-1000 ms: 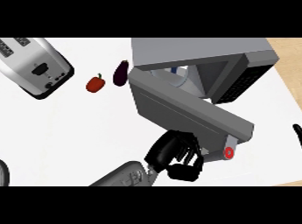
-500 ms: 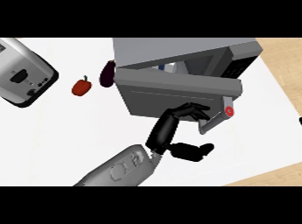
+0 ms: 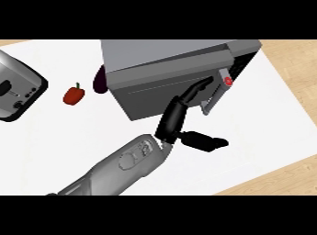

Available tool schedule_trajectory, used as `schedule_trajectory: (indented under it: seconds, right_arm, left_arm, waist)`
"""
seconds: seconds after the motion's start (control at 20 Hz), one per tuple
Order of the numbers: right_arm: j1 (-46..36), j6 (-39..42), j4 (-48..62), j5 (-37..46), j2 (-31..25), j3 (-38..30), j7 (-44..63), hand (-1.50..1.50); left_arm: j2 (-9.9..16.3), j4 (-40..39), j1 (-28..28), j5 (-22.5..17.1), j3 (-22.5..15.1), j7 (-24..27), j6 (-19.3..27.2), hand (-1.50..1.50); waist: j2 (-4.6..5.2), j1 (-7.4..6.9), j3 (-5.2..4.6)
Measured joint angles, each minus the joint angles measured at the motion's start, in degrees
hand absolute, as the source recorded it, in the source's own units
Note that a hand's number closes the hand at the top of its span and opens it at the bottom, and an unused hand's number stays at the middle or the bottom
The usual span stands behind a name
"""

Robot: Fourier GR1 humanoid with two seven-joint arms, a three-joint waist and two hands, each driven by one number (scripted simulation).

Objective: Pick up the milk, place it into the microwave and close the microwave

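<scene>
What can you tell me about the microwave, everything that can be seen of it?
The microwave is a grey, metal-looking box at the counter's far side, seen from above. Its door is nearly shut, with only a narrow gap at the right, where the red round end of the door's handle and part of a dark panel show. The left hand lies with straight fingers against the door's front. A dark purple thing shows at its left side. The inside is hidden.

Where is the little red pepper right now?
In the head view, the red pepper lies on the white counter at the left, between the toaster and the microwave.
</scene>
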State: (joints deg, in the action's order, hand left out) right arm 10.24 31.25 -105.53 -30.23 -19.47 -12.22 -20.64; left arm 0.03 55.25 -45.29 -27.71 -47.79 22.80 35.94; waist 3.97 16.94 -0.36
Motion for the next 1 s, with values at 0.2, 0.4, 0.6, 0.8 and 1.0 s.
schedule_trajectory:
  seconds: [0.2, 0.4, 0.6, 0.8, 1.0]
  right_arm:
    - [-1.42, 0.95, 0.03, -2.11, -1.21, 0.04, 1.12, -1.5]
    - [-2.74, 1.76, -0.16, -3.77, -2.23, 0.19, 1.98, -1.5]
    - [-4.2, 2.19, 0.07, -5.67, -3.21, 0.08, 2.9, -1.5]
    - [-5.39, 2.4, 0.17, -7.14, -4.2, -0.04, 3.88, -1.5]
    - [-6.44, 2.22, 0.46, -8.41, -5.19, -0.55, 4.78, -1.5]
  left_arm:
    - [-0.02, -1.84, -2.55, -2.41, 0.51, 1.25, 0.76, -1.5]
    - [0.21, -2.87, -3.62, -4.28, 0.26, 2.96, 1.37, -1.5]
    - [0.42, -3.61, -4.08, -5.95, -0.23, 5.0, 1.69, -1.5]
    - [0.6, -4.21, -4.25, -7.42, -0.78, 7.01, 2.06, -1.5]
    - [0.79, -4.72, -4.28, -8.66, -1.33, 9.02, 2.73, -1.5]
  waist:
    - [0.4, 1.05, 0.05]
    - [0.71, 2.09, 0.08]
    - [0.91, 2.55, 0.08]
    - [1.0, 3.11, 0.07]
    - [1.07, 3.76, 0.07]
